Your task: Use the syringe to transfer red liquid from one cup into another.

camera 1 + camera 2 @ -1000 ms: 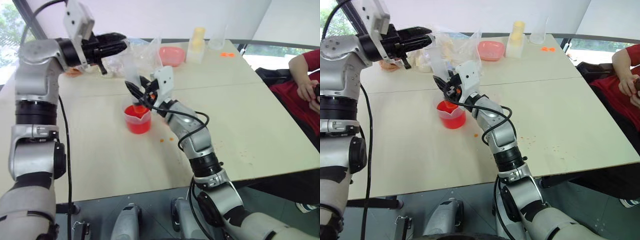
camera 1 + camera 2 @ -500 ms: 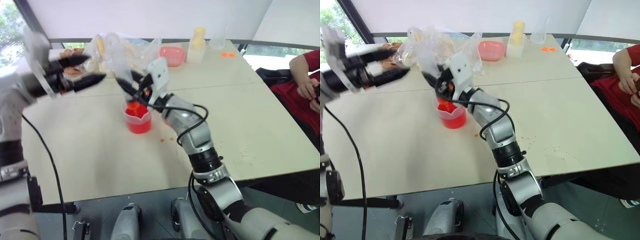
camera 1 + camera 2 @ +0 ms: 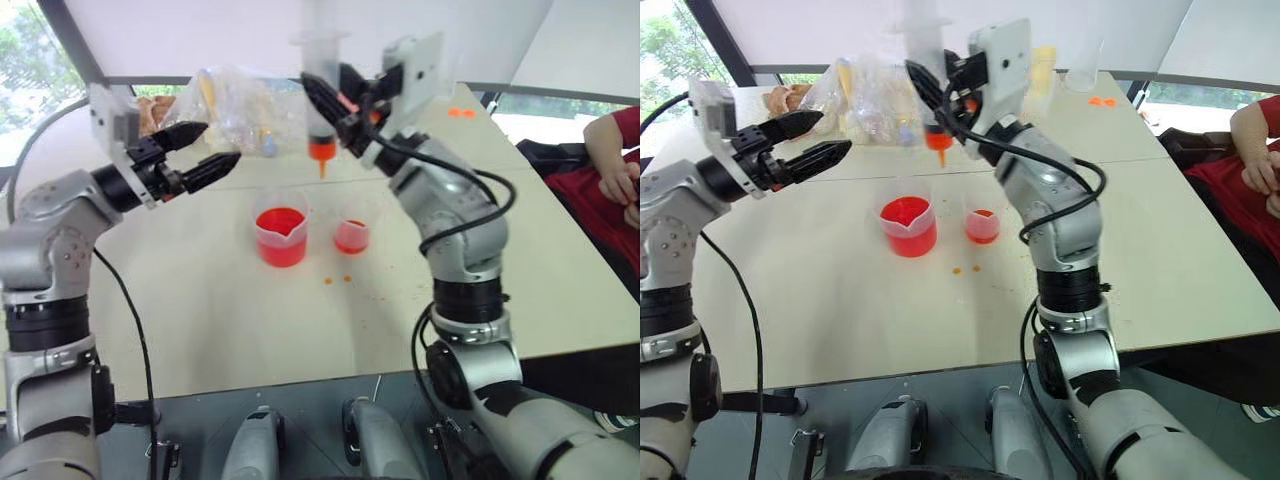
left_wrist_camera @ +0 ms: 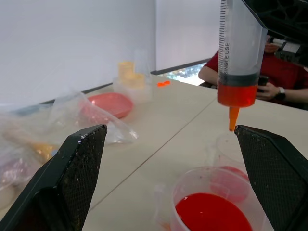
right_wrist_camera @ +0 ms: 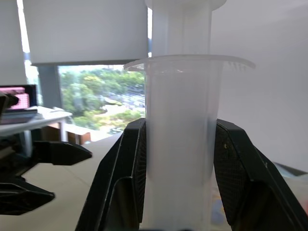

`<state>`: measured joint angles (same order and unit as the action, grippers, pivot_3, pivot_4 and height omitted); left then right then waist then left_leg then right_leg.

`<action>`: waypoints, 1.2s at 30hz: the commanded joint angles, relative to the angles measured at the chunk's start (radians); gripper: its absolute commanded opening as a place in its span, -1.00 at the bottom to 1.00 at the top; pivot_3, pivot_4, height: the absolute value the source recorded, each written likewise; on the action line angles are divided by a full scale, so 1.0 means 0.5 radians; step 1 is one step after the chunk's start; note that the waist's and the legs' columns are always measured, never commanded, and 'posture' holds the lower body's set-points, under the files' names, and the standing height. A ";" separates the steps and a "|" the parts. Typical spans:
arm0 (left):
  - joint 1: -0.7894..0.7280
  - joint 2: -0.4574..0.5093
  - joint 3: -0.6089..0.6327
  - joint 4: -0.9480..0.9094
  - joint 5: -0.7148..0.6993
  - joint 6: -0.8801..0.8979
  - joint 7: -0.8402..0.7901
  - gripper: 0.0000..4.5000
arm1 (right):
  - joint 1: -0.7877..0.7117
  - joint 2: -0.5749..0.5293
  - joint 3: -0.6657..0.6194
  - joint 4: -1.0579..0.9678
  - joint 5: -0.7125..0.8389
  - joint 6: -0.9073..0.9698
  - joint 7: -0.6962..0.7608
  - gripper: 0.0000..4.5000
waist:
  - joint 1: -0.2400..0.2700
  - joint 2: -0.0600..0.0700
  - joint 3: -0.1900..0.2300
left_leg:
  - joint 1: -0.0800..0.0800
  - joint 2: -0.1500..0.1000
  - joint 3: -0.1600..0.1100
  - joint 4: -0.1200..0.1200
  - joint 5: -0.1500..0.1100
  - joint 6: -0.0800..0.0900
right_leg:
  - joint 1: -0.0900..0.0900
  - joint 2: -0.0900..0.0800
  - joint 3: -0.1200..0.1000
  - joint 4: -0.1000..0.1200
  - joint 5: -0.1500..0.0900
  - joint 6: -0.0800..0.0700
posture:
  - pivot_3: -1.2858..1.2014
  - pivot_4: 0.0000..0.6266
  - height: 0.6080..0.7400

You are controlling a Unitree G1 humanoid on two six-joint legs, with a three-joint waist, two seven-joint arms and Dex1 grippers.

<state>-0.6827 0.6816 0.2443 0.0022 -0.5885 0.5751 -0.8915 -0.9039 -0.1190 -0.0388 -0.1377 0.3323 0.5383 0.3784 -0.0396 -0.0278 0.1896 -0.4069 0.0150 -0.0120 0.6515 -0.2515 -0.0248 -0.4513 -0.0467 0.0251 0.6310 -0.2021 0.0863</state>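
Observation:
My right gripper [image 3: 328, 100] is shut on the barrel of the clear syringe [image 3: 320, 60] and holds it upright, high above the table. A little red liquid [image 4: 236, 94] sits at the bottom of the barrel, and the orange tip [image 3: 322, 163] points down, over the table just behind the two cups. The wide spouted cup [image 3: 281, 237] stands below, partly full of red liquid. The smaller cup [image 3: 351, 235] beside it has red liquid in its bottom. My left gripper [image 3: 195, 160] hangs open to the left of the cups, holding nothing.
Crumpled clear plastic bags [image 3: 240, 110] lie at the back of the table. A pink bowl [image 4: 108, 103] and a yellowish bottle [image 4: 126, 72] stand to the right of them. Red drops [image 3: 335, 280] mark the table near the cups. A person in red [image 3: 615, 150] sits at the right edge.
My right gripper has lifted the syringe up out of the spouted cup and to the right, which uncovers the smaller cup. My left gripper has opened and sunk away from the bags.

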 commanded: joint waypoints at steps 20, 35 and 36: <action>-1.144 -0.613 -0.384 1.085 0.501 -0.937 -0.026 0.98 | 0.356 -0.069 0.059 -0.013 -0.146 -0.206 -0.171 -0.38 | 0.039 0.002 0.001 | 0.000 -0.001 0.002 0.003 0.000 0.001 | 0.002 0.001 0.002 -0.002 0.000 0.001 | 0.03 -0.52 1.00; -1.441 -0.788 -0.465 1.855 0.854 -1.473 0.075 0.98 | 0.464 -0.059 0.138 -0.121 -0.211 -0.237 -0.200 -0.38 | 0.043 0.001 0.001 | -0.002 -0.001 0.001 0.003 0.000 0.001 | 0.002 0.001 0.002 -0.003 0.000 0.001 | 0.03 -0.52 1.00; -1.450 -0.799 -0.466 1.882 0.865 -1.491 0.081 0.98 | 0.471 -0.059 0.149 -0.125 -0.218 -0.241 -0.199 -0.38 | 0.043 0.001 0.001 | -0.002 -0.001 0.001 0.003 0.000 0.001 | 0.002 0.001 0.002 -0.003 0.000 0.001 | 0.03 -0.52 1.00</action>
<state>-1.3729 0.2921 0.0202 0.9322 -0.1796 -0.1366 -0.8625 -0.6579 -0.1551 0.0196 -0.1269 0.2276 0.4518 0.2734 -0.0181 -0.0272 0.1901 -0.4077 0.0144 -0.0113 0.6530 -0.2515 -0.0244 -0.4504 -0.0460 0.0259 0.6294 -0.2022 0.0868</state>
